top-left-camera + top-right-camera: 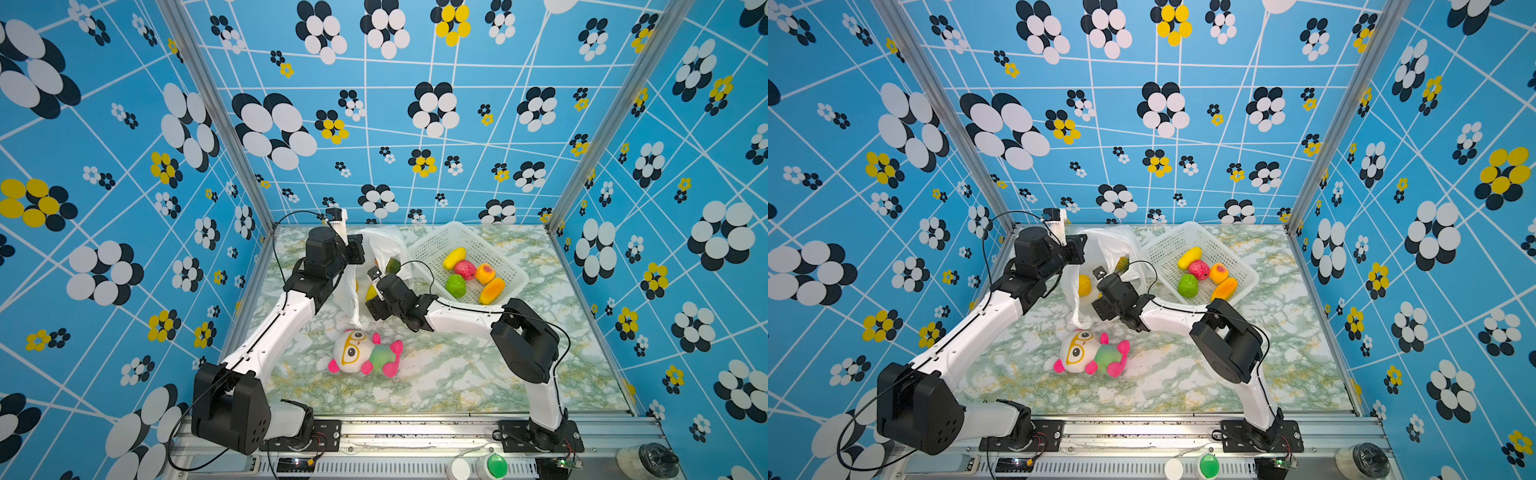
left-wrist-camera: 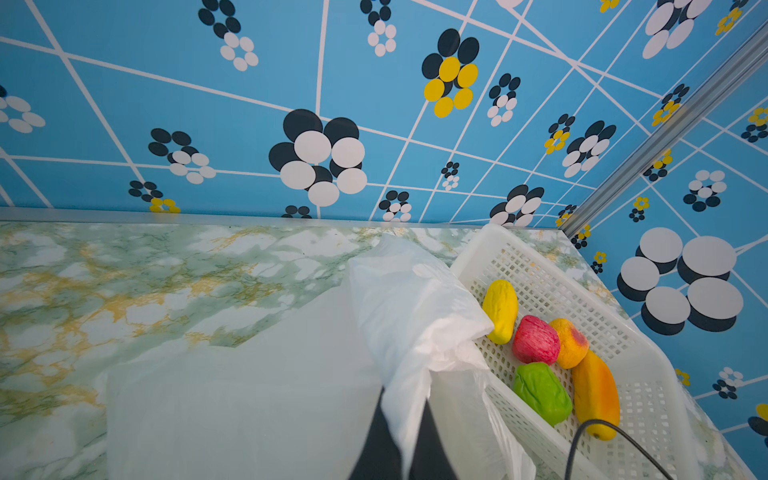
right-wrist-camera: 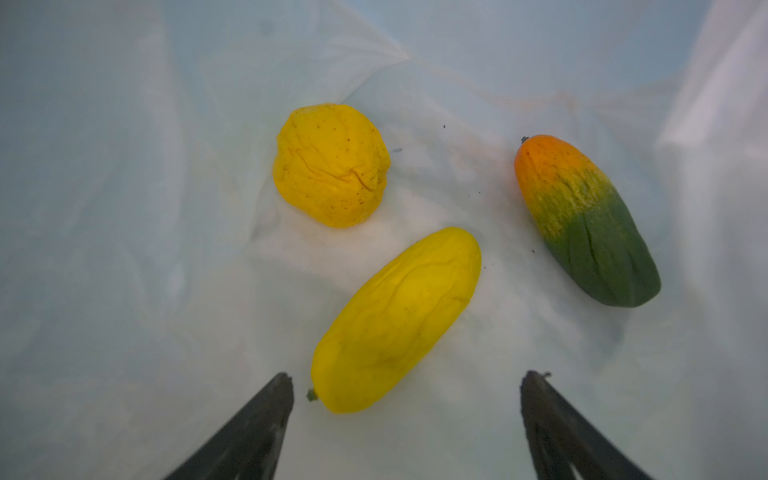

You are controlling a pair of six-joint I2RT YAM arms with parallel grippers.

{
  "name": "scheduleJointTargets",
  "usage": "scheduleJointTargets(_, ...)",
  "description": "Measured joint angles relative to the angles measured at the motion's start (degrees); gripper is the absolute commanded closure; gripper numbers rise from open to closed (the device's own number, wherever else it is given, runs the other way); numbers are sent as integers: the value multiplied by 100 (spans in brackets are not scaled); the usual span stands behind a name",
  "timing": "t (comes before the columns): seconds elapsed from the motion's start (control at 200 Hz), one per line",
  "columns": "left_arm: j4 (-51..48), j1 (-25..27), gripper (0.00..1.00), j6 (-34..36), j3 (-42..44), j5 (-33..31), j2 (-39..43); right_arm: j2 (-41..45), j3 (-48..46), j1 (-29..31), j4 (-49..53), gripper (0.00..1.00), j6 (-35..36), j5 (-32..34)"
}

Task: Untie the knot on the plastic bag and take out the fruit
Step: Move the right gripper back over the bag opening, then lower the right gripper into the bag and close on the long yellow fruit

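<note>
On the green-veined marble table (image 1: 457,374), a plush doll (image 1: 365,353) lies nearest. Beyond it, the right gripper (image 3: 407,376) spreads wide inside the plastic bag (image 1: 384,245), over three fruit (image 3: 395,320). The left gripper (image 2: 405,399) pinches the bag's edge. Far right, a basket (image 1: 436,241) holds five more.

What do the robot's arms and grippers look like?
Both arms, left arm and right arm, have white tubular links, bulky black joint housings and thin black cables. The left gripper and right gripper have slim, tapering black fingers.

Bright even light, soft shadows; edges bowed (top views); near fingers (image 3: 249,436) blurred.
</note>
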State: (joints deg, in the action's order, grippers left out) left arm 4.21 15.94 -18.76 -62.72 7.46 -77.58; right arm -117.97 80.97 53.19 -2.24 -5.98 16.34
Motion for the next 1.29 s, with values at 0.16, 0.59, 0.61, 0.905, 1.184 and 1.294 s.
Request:
scheduleJointTargets(0.16,-11,4,100,17,0,0,0,-566,678,-9,553,1,-275,293)
scheduleJointTargets(0.59,-39,33,100,37,9,-2,0,-1121,1563,-57,1346,33,-1086,164)
scheduleJointTargets(0.61,-42,33,100,37,9,0,0,-1121,1563,-57,1366,35,-1082,155)
scheduleJointTargets(0.905,-83,33,100,37,52,-4,4,-1235,1670,-79,1572,30,-1272,136)
scheduleJointTargets(1.184,-98,33,100,37,52,-22,20,-1471,1958,-79,1692,61,-1353,114)
scheduleJointTargets(1.294,-98,33,100,37,55,-39,42,-1386,1803,-79,1523,66,-1331,85)
